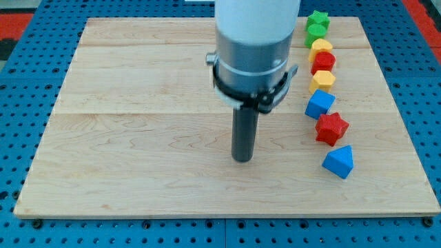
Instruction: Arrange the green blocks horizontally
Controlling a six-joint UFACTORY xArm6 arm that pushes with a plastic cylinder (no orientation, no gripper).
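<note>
Two green blocks sit at the view's top right: a green star point(318, 18) and a second green block point(315, 32) just below it, touching. They head a column running down the right side. My tip point(242, 158) rests on the wooden board point(138, 138) near the middle, far to the left of and below the green blocks, touching no block.
Below the green blocks the column continues: a yellow block point(321, 47), a red block point(324, 62), a yellow hexagon point(322, 80), a blue block point(320, 104), a red star point(332, 127), and a blue block point(338, 161). Blue pegboard surrounds the board.
</note>
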